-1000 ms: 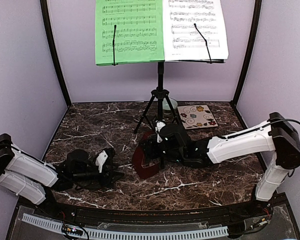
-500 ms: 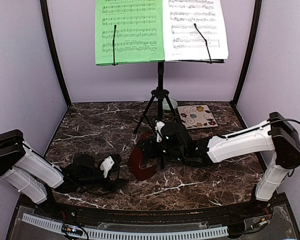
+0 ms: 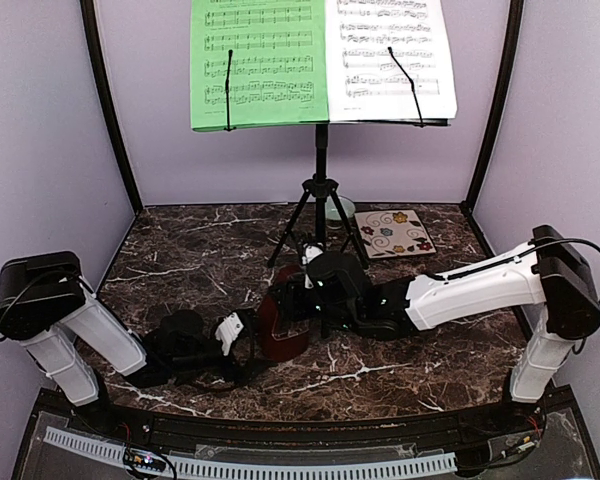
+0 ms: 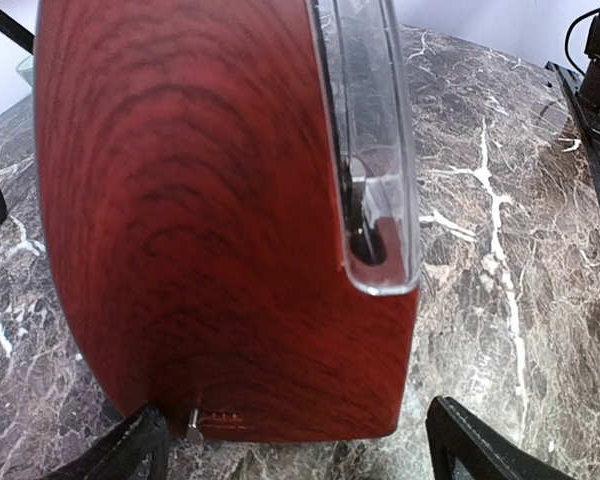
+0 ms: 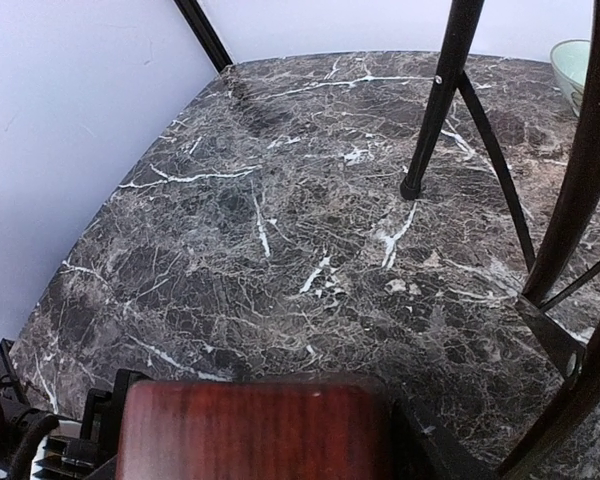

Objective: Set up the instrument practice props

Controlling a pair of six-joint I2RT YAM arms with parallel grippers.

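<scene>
Glossy, wood-grained red-brown metronome [image 4: 210, 220] with a clear curved plastic front looms just ahead of the left gripper [image 4: 300, 448], jaws spread wide, against the veined brown marble desk [image 4: 500, 250]. The right gripper [image 3: 302, 300] pinches its top; those jaws are largely hidden.

The left arm [image 3: 90, 335] lies low, its forearm stretched out toward the centre with the wrist level. The left gripper [image 3: 252, 343] holds its jaws spread wide. In the wrist view its fingers [image 4: 130, 452] show only as dark tips at the bottom corners, with the metronome [image 4: 210, 220] just ahead of and between them and one tip clear of it. The right arm [image 3: 480, 285] reaches from its raised elbow across to the centre, forearm nearly level. The right gripper [image 3: 295, 305] has its jaws clamped on the metronome's sides.
</scene>
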